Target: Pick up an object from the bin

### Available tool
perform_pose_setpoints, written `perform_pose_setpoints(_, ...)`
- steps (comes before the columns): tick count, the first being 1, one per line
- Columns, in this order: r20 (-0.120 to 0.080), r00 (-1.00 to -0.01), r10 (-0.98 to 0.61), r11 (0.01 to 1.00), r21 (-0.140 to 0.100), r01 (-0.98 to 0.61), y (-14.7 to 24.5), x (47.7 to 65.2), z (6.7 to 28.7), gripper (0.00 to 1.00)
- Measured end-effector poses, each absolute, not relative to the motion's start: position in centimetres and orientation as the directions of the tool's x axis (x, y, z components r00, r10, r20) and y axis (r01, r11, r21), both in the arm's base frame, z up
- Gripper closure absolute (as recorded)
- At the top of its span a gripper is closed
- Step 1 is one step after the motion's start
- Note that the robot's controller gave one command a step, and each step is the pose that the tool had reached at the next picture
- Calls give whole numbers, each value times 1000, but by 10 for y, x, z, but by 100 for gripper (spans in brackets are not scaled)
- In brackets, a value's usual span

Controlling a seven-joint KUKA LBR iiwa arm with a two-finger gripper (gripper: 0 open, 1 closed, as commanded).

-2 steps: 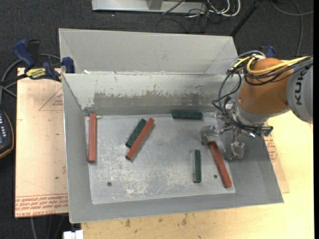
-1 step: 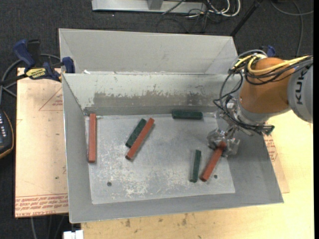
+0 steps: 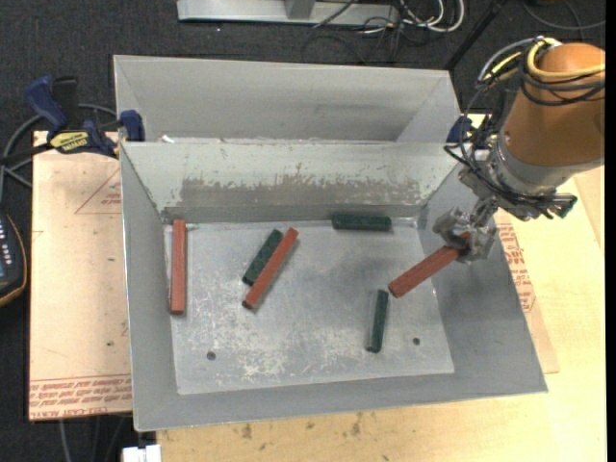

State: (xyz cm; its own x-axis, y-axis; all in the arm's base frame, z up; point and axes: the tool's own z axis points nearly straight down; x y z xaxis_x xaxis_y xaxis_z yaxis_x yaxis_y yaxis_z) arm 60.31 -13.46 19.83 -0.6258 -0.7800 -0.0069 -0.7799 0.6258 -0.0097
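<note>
At right wall of grey metal bin: pincer clamped on slim red-brown rectangular bar, tilted.

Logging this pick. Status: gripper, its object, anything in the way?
Gripper shut on red bar by one end, right side of bin. Bar tilted. Green bar nearby, apart.

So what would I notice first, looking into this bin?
The two-finger gripper at the right side of the grey metal bin, clamped on one end of a long red-brown rectangular bar that slants down toward the floor. Above it looms the arm's bulky orange cover. Left of centre, a dark green bar and a second red-brown bar lie side by side.
</note>
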Motion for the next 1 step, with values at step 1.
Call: perform_pose_setpoints(1, -7, -622, -783, 622, -11, -783, -129, 598, 290, 100)
